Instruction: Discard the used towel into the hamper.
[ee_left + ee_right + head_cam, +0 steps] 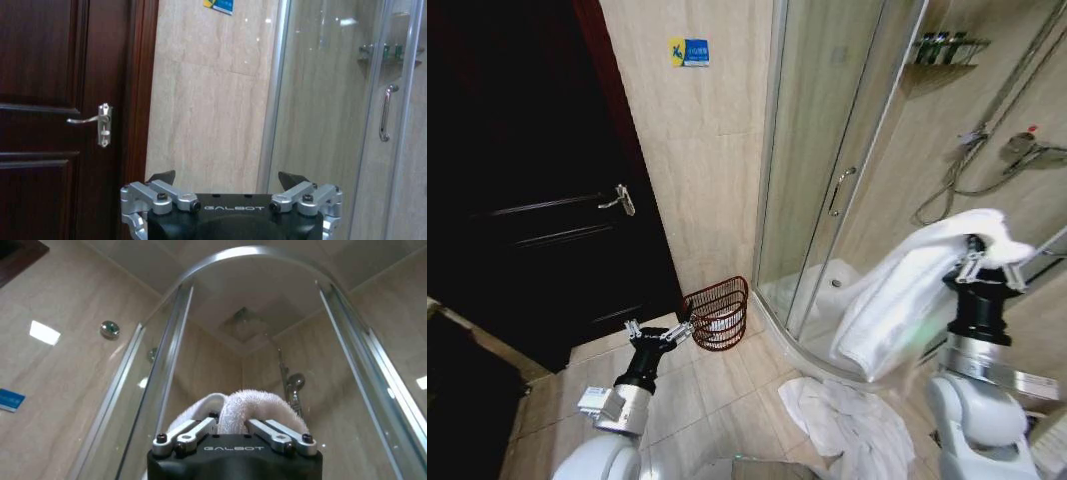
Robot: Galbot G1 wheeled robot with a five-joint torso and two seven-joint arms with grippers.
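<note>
Low on the left of the head view, the left hand [659, 334] hangs just short of the hamper [718, 312], fingers spread and holding nothing; its wrist view shows the two fingertips [162, 177] well apart, aimed at the tiled wall beside the dark door [527, 200]. That arm is bent at the elbow with the forearm angled forward and up, parked near the basket's rim. A risk here, as I judge it: if the arm stays so close, a falling towel could drape over it instead of dropping inside.

The hamper stands on the floor tiles against the wall, between the door and the shower enclosure [827, 170], tilted with its mouth turned toward the robot. Its opening looks small beside the towel's bulk, so a careless release may leave cloth hanging over the rim or tip the light wire basket.

On the right, the right hand [975, 262] is raised high with the forearm near vertical, pinching the used towel [907, 295] at a fold; the wrist view shows cloth bunched between its closed fingers. The towel hangs in a long drape, well apart from the hamper, so it could swing on the way across. A second white cloth [847, 415] lies crumpled on the floor below, and the trailing end might catch on it.
</note>
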